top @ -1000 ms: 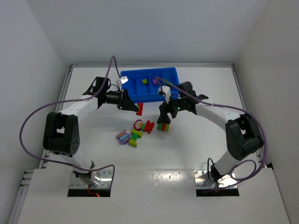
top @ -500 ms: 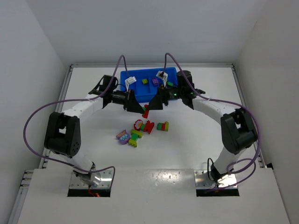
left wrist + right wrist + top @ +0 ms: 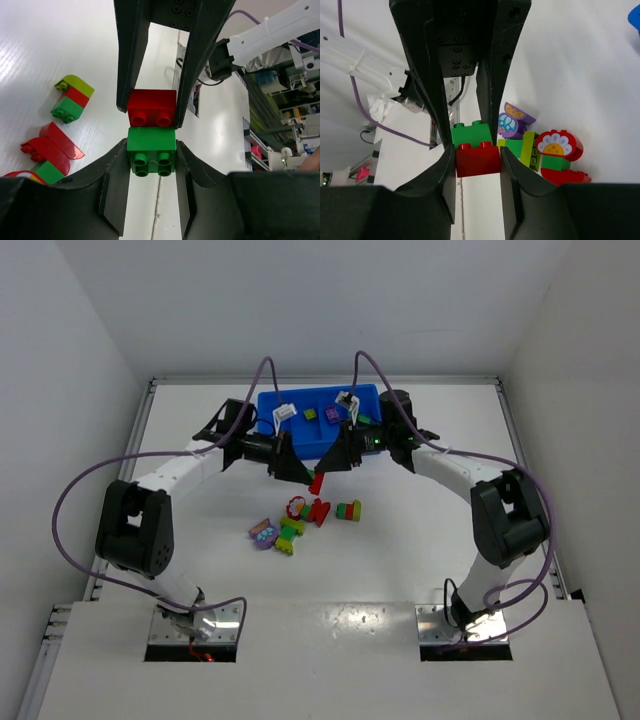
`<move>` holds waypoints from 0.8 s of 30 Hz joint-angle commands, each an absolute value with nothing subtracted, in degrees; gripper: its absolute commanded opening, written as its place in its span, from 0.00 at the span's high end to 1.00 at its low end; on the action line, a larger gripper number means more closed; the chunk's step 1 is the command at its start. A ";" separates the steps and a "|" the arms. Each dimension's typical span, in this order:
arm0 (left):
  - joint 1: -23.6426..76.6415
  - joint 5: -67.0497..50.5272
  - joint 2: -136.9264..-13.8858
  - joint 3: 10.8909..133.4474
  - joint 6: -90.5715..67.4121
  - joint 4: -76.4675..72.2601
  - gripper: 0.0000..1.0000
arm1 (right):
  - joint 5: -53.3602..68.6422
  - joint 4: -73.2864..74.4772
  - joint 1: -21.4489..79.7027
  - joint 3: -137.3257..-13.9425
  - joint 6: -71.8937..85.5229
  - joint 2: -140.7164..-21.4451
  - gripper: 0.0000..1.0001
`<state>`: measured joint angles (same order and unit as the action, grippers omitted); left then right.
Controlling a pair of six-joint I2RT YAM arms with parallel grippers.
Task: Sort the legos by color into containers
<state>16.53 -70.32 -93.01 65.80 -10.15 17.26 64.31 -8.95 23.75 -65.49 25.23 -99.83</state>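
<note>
Red lego (image 3: 152, 106) and green lego (image 3: 151, 150), stuck together, hang over the table (image 3: 420, 540) beside the near edge of the blue tray (image 3: 318, 440). Left gripper (image 3: 151, 147) clenches the green one, right gripper (image 3: 477, 155) the red

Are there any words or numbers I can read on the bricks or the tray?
No text can be read anywhere.
On the flower brick: a picture only, no letters.
On the purple brick: a pattern only, no letters.
On the red brick and green brick: nothing, plain.
On the blue tray: no label visible.
On the white tag by the left arm: too small to read.
</note>
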 commanded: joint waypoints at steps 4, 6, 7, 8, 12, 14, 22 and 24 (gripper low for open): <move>11.08 -63.91 -90.71 67.85 -8.26 15.38 1.00 | 67.85 -4.76 22.51 -64.87 18.39 -97.29 1.00; 9.94 -62.42 -90.18 67.85 -8.26 14.16 1.00 | 67.15 -2.39 21.19 -64.25 16.27 -96.42 1.00; 9.41 -61.62 -90.18 67.85 -9.31 12.32 1.00 | 67.15 -1.07 20.66 -64.25 15.74 -94.94 1.00; 9.40 -60.83 -90.18 67.85 -11.06 11.00 1.00 | 66.63 -0.36 20.05 -63.38 15.21 -94.31 1.00; 12.28 -52.75 -92.36 75.02 -11.69 8.79 1.00 | 64.17 6.84 16.53 -61.88 7.68 -89.92 1.00; 15.10 -49.50 -97.54 79.69 -11.69 8.79 1.00 | 61.19 12.90 15.47 -61.87 4.06 -87.90 1.00; 25.66 -36.75 -121.88 108.35 -14.50 10.02 0.97 | 51.78 24.85 10.46 -57.57 -2.45 -74.19 1.00; 26.71 -35.87 -128.63 113.18 -14.50 10.02 0.95 | 51.07 26.71 9.15 -56.96 -2.98 -72.26 1.00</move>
<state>25.36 -40.66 -122.52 107.28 -13.76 9.85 53.95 21.56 10.44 -57.91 0.67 -75.26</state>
